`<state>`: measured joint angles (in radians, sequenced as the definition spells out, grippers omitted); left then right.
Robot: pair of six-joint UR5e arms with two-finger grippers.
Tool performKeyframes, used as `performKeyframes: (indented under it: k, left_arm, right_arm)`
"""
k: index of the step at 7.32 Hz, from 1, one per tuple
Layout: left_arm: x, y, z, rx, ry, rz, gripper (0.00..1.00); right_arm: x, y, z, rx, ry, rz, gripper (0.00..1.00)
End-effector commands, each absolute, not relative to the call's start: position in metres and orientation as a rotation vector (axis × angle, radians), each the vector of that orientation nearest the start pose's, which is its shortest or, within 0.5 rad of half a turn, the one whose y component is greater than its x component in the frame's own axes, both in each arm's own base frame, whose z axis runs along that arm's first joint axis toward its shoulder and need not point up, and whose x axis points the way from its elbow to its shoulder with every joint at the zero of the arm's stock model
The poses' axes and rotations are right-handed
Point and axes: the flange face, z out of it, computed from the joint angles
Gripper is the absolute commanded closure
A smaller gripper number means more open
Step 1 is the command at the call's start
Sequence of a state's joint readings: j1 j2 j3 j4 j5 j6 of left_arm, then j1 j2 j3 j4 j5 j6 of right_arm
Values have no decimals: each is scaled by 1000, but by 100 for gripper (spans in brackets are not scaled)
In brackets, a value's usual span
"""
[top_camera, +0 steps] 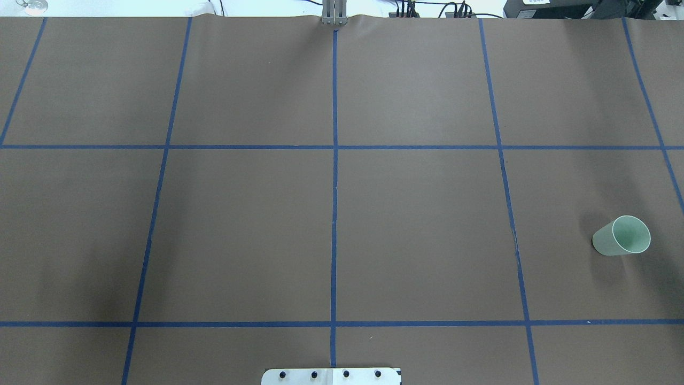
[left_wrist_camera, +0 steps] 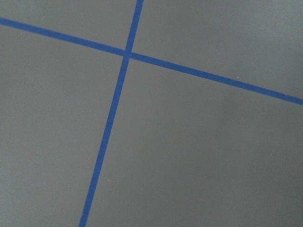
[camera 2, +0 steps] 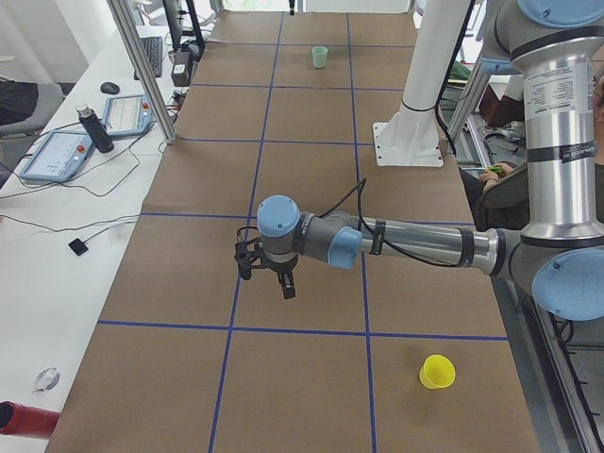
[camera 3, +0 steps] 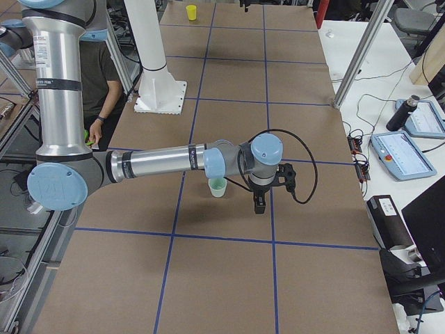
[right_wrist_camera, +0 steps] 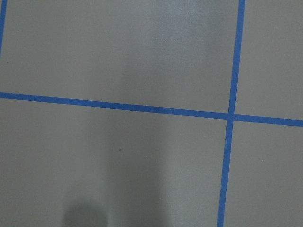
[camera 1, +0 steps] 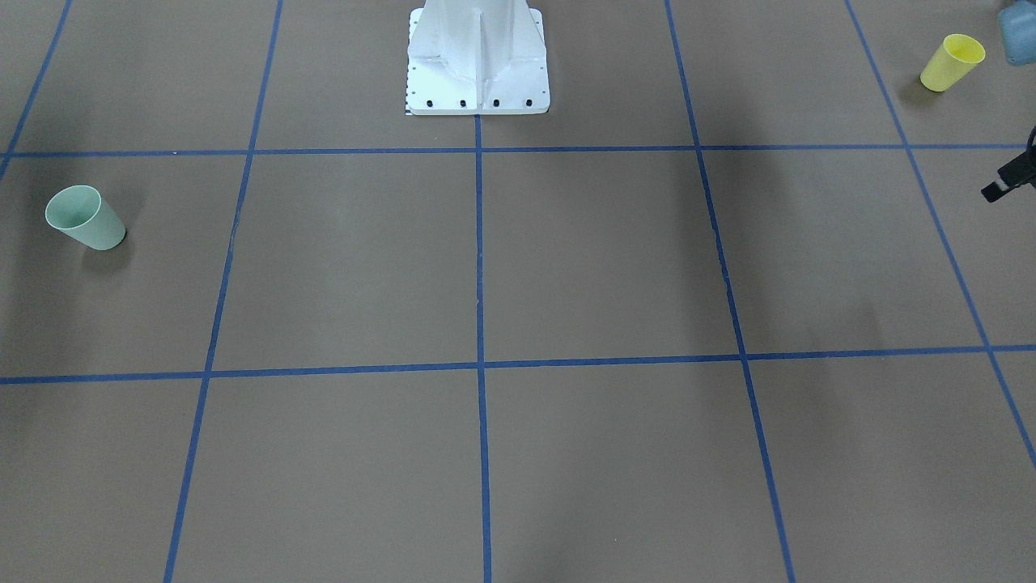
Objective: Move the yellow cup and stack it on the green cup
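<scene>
Brown paper [camera 1: 566, 259] bears yellow cup [camera 1: 952, 62], green cup [camera 1: 84, 217] well apart, white pedestal [camera 1: 477, 65] between (left tool [camera 2: 285, 286], right tool [camera 3: 259, 203] spread: yes, both).

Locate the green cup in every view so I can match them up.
Front-facing: green cup at far left, mid-height.
Overhead: far right, below centre.
Exterior left: top centre, at the far end.
Exterior right: centre, slightly left.
Left wrist: not in it.
Right wrist: not in it.
Shared landmark: white pedestal base.
</scene>
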<state>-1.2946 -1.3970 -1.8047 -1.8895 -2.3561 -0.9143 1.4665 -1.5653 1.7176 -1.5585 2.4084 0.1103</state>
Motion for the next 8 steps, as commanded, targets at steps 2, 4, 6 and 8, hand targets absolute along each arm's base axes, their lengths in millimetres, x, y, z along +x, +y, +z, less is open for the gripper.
performKeyframes:
  k: [2, 4, 6, 8]
  left_arm:
    - [133, -405, 564, -204, 709, -769, 0]
    - [155, -352, 579, -129, 516, -856, 0]
    - [205, -320, 604, -94, 274, -1046, 0]
    - [232, -296, 611, -53, 76, -1267, 1]
  right_arm:
    - [7, -503, 575, 68, -848, -65, 0]
    - [7, -503, 572, 76, -847, -68, 0]
    - [7, -502, 562, 96, -848, -78, 0]
    - [9, -500, 549, 122, -844, -87, 0]
